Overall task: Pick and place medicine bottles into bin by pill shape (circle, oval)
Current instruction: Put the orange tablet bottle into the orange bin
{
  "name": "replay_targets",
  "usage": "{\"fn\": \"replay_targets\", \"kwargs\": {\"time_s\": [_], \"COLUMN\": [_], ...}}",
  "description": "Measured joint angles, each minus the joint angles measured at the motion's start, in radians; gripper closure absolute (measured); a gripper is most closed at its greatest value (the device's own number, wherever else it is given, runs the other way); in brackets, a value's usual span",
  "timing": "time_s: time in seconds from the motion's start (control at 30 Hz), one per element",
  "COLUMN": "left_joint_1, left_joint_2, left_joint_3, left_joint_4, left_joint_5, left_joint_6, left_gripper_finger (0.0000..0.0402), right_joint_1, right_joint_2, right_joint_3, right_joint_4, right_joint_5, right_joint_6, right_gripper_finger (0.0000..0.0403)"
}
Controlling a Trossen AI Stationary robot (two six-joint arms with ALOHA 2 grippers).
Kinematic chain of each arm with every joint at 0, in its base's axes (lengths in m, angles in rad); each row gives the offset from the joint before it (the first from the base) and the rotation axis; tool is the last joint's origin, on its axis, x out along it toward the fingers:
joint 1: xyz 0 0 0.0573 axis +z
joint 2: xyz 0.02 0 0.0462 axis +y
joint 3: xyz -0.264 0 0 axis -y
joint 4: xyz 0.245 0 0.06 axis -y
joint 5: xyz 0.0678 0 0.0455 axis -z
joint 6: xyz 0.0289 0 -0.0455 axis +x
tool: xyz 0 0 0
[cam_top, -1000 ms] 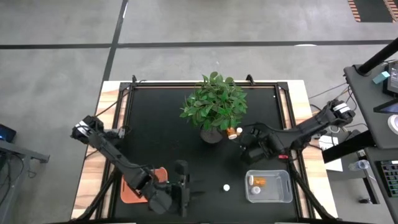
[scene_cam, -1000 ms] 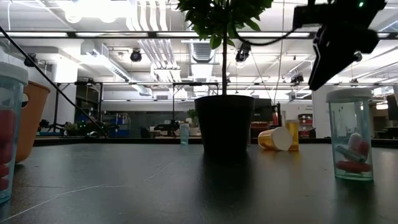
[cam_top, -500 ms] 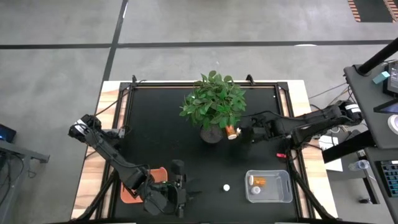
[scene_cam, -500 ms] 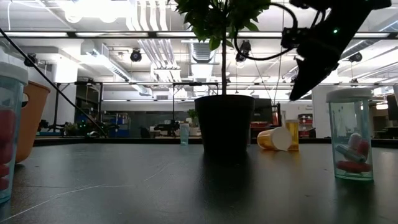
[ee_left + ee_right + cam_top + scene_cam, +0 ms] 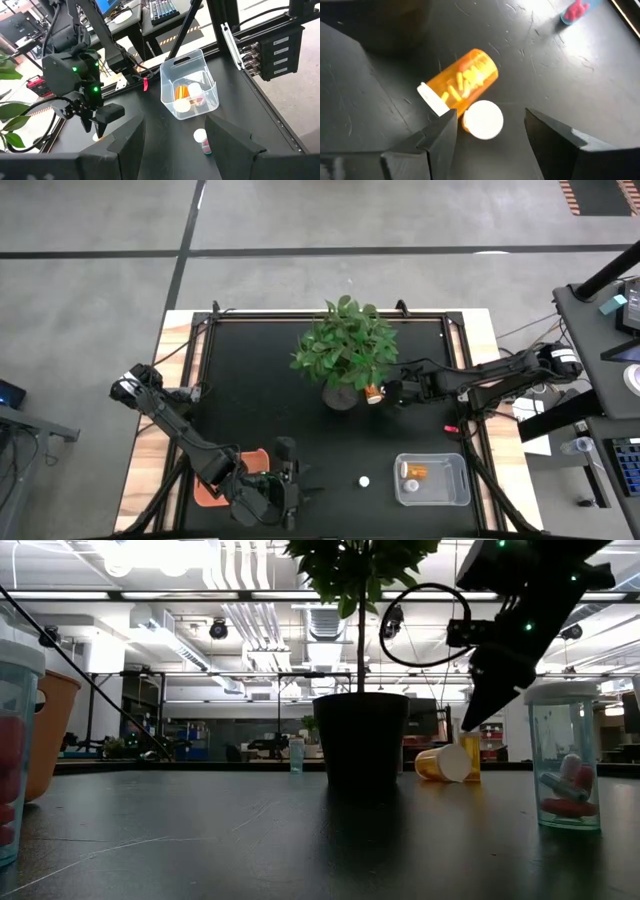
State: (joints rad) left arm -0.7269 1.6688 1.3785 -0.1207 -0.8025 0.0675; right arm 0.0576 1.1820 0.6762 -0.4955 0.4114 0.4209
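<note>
1. The right gripper (image 5: 386, 392) hangs beside the potted plant (image 5: 344, 352), jaws apart, over two orange medicine bottles (image 5: 373, 392) next to the pot; little room lies between its fingers and the pot.
2. The right wrist view shows what the high view blurs: one bottle lies on its side (image 5: 460, 83), the other stands upright with its white cap (image 5: 483, 119) between the spread fingers, not touched.
3. The left gripper (image 5: 283, 490) waits at the table's near edge, jaws apart and empty, just beside the orange bin (image 5: 208, 488).
4. The clear bin (image 5: 432, 480) sits near the right front corner with bottles inside; the left wrist view shows two (image 5: 188, 96).
5. A lone white-capped bottle (image 5: 364, 481) stands on the open black mat (image 5: 250, 400) between the bins.
6. The low and right wrist views show a small bottle (image 5: 296, 754) far behind the pot.
</note>
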Motion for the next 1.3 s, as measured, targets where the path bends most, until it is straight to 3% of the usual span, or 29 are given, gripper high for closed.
{"fn": "replay_targets", "kwargs": {"time_s": [0.5,0.93,1.3], "left_joint_1": [0.000,0.000,0.000], "left_joint_2": [0.000,0.000,0.000], "left_joint_3": [0.000,0.000,0.000], "left_joint_4": [0.000,0.001,0.001], "left_joint_5": [0.000,0.000,0.000], "left_joint_6": [0.000,0.000,-0.006], "left_gripper_finger": [0.0212,0.0212,0.0212], "right_joint_1": [-0.016,-0.017,-0.004], "right_joint_2": [0.000,0.000,-0.069], "right_joint_3": [-0.126,-0.135,-0.119], "right_joint_4": [0.218,0.226,0.176], "right_joint_5": [0.000,0.000,0.000], "right_joint_6": [-0.016,-0.009,-0.013], "right_gripper_finger": [0.0195,0.0286,0.0284]}}
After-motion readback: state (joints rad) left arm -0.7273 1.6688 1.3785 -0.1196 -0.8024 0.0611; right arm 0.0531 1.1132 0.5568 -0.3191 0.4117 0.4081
